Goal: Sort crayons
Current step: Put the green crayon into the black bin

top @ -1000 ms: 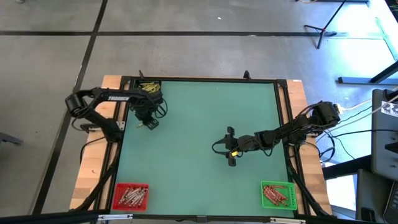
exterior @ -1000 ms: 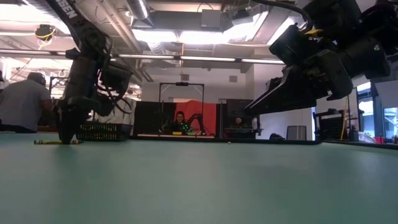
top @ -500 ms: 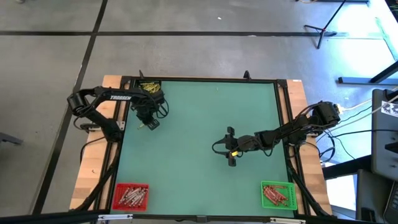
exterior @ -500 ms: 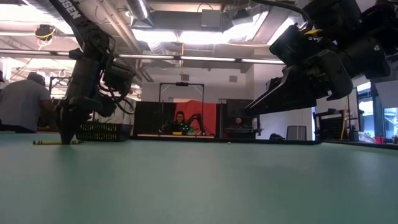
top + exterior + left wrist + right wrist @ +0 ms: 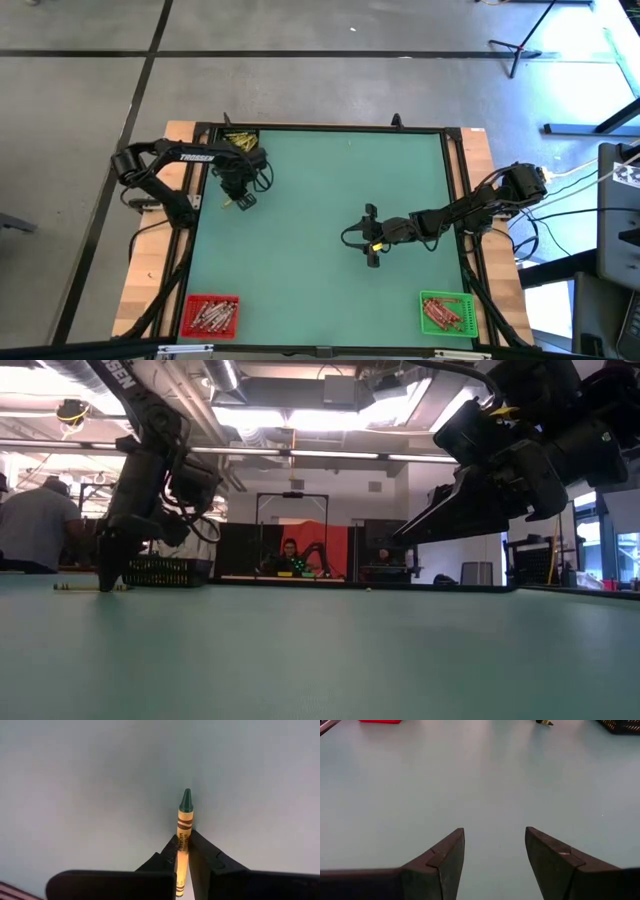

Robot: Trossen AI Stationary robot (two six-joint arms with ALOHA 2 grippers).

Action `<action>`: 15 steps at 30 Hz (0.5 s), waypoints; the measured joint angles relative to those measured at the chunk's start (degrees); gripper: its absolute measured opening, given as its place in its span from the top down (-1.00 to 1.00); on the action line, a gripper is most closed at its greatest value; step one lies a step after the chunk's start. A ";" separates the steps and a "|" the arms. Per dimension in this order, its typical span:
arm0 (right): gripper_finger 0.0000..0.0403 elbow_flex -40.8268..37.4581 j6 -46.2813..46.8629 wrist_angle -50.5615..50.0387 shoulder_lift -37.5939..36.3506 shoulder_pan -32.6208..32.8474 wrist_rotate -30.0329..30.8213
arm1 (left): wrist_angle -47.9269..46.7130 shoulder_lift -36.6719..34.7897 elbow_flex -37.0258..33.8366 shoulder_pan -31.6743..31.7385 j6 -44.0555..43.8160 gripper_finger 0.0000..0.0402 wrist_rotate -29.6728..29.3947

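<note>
From above, the green mat [image 5: 320,220] lies inside a dark frame on a wooden table, with grey concrete floor marked by dark lines around it. A black bin [image 5: 240,141] of yellowish crayons sits at the far left corner, a red bin [image 5: 210,314] at the near left corner and a green bin [image 5: 445,312] at the near right corner; the last two hold reddish crayons. The left gripper [image 5: 240,200] is down on the mat just beside the black bin. The right gripper [image 5: 371,240] hangs over the middle of the mat, right of centre.

At table height, the mat runs flat to a far edge. Behind it is a workshop with ceiling strip lights, pipes, a red panel, and a seated person [image 5: 40,525] at the left. The left gripper [image 5: 108,582] touches the mat with its tip, a crayon [image 5: 75,588] lying flat under it in front of the black bin [image 5: 160,571]. The right gripper [image 5: 440,510] hangs well above the surface.

The left wrist camera shows the two dark fingers [image 5: 167,857] closed against a yellow-wrapped, green-tipped crayon [image 5: 183,827] lying on bare mat.

The right wrist camera shows its fingers [image 5: 445,857] set wide apart, holding nothing, over bare mat; the red bin [image 5: 380,721] and black bin [image 5: 620,725] show at the far edge.
</note>
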 joint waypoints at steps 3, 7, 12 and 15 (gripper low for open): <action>-0.03 0.00 0.01 -0.02 0.00 -0.01 0.00 | -2.78 0.00 2.08 -1.06 0.54 0.94 -0.17; -0.03 0.00 0.02 -0.07 0.00 -0.02 -0.03 | -3.25 -0.79 6.05 -2.83 1.82 0.94 -0.94; -0.03 0.00 0.00 -0.20 0.00 0.00 -0.02 | -5.01 -3.35 11.76 -5.16 3.91 0.94 -5.35; -0.03 0.00 0.00 -0.22 0.00 0.00 -0.02 | -5.54 -5.11 15.32 -5.89 5.14 0.94 -11.20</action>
